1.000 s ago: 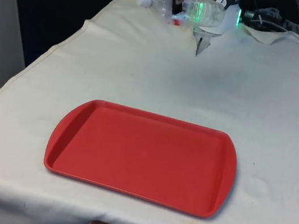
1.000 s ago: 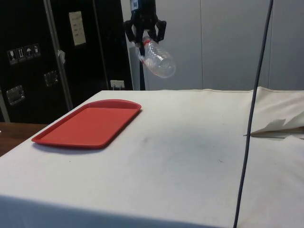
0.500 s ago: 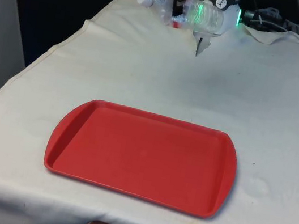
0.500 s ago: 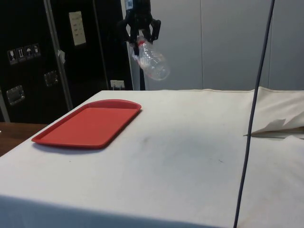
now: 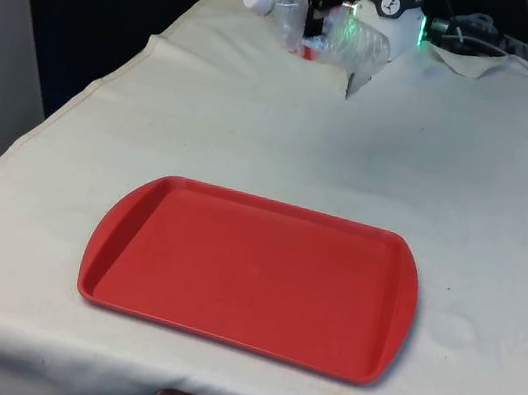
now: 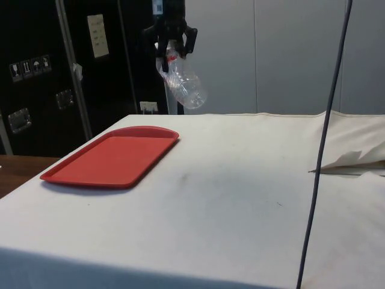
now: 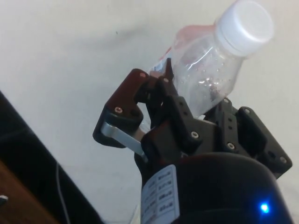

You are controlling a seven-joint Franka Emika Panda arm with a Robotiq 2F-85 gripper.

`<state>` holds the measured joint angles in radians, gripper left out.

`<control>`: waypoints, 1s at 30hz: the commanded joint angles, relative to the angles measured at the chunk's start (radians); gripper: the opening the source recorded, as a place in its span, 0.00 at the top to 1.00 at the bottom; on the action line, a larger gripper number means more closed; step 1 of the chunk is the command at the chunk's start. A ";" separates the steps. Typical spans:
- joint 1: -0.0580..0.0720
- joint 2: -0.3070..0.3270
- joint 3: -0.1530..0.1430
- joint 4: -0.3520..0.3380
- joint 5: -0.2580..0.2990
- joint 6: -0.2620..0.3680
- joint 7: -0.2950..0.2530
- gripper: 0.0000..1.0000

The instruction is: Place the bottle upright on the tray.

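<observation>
Front cam across table, side cam low, both share tray [image 5: 251, 276]

In the wrist view the fingers [image 7: 187, 116] hide the bottle's [image 7: 210, 70] lower body

Flat red plastic tray [image 5: 251, 275] on white-clothed table [image 5: 448, 188] near its front edge; clear plastic bottle [image 6: 182, 84] tilted, airborne in black two-finger gripper [image 6: 169, 47], at twelve o'clock from tray, well apart.
</observation>
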<state>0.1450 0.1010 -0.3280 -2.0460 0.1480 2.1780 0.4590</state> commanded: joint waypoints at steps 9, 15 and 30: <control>0.005 -0.008 0.022 -0.026 -0.065 0.092 0.051 0.66; 0.005 -0.006 0.038 -0.039 -0.112 0.151 0.084 0.66; 0.005 0.006 0.065 -0.054 -0.231 0.260 0.168 0.66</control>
<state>0.1460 0.1060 -0.2590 -2.0990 -0.0670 2.4240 0.6120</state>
